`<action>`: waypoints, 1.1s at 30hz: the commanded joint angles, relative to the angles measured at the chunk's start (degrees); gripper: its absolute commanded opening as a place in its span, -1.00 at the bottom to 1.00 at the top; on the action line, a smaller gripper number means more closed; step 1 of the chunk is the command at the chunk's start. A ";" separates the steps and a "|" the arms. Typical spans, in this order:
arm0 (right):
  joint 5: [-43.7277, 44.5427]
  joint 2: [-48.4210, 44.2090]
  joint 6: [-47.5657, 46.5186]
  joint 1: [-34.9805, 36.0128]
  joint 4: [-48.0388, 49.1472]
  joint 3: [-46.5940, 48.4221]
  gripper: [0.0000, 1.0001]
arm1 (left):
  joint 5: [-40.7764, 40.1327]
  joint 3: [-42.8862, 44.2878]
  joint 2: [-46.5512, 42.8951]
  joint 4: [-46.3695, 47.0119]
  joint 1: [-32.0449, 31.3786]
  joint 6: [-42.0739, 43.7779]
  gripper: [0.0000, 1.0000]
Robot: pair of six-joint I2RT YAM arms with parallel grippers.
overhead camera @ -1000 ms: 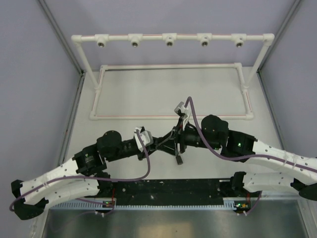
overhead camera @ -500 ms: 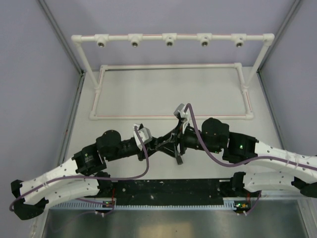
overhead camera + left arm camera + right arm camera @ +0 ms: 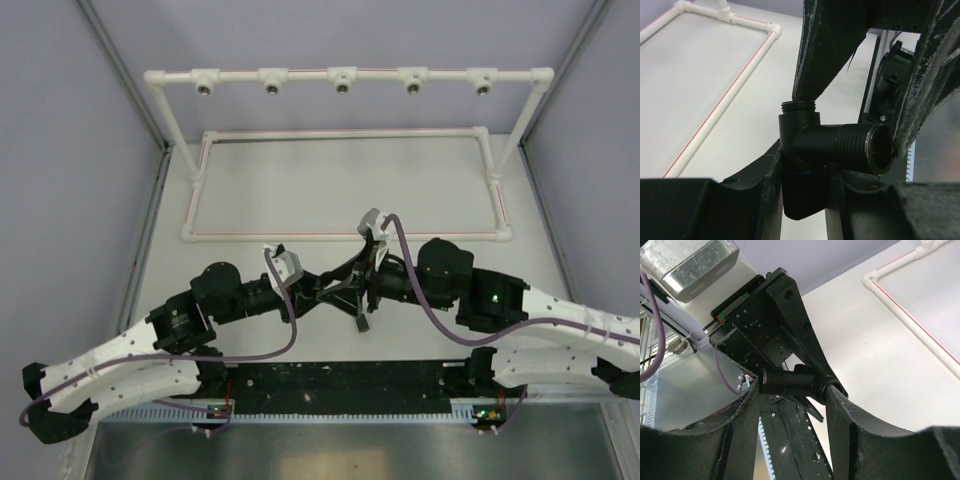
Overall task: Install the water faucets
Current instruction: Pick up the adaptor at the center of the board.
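Where the left gripper [image 3: 328,293] and right gripper [image 3: 347,296] meet short of the pipe frame [image 3: 345,236], the overhead tangle hides their load, the left wrist shows the faucet [image 3: 805,150] clamped between left fingers [image 3: 740,200], and the right wrist shows right fingers [image 3: 855,440] pinching its ends.

We look down from above and behind the arms [image 3: 130,365] over the whole desk [image 3: 330,190], facing the white pipe frame [image 3: 305,74]. Our wrist views sit very close, facing each other across the black faucet [image 3: 805,140]; both also catch the frame's floor rail.
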 commanded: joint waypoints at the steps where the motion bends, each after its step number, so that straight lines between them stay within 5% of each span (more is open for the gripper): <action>1: -1.19 -0.89 -6.03 1.69 4.30 -1.26 -0.02 | 3.69 -3.02 -2.43 15.01 -0.58 -5.12 -1.00; 3: 1.00 -3.35 -5.59 1.69 6.84 -2.40 0.31 | 2.90 -5.65 -4.63 16.76 -0.58 -4.76 -1.00; 7: 3.64 -6.78 -3.74 1.61 10.45 -3.64 0.44 | 2.02 -8.65 -7.53 18.44 -0.67 -4.23 -1.00; 19: 5.16 -5.12 0.13 1.61 2.39 0.66 0.22 | 10.52 -9.01 -7.98 18.97 -0.67 -2.04 -1.00; 23: -10.21 -5.20 -8.37 1.61 -0.08 1.81 0.39 | 17.56 -8.74 -8.15 19.67 -0.58 -3.61 -1.00; 33: -16.57 -8.99 -24.56 1.69 -0.26 -0.22 0.23 | 21.97 -5.85 -5.43 17.30 -0.58 -8.01 -1.00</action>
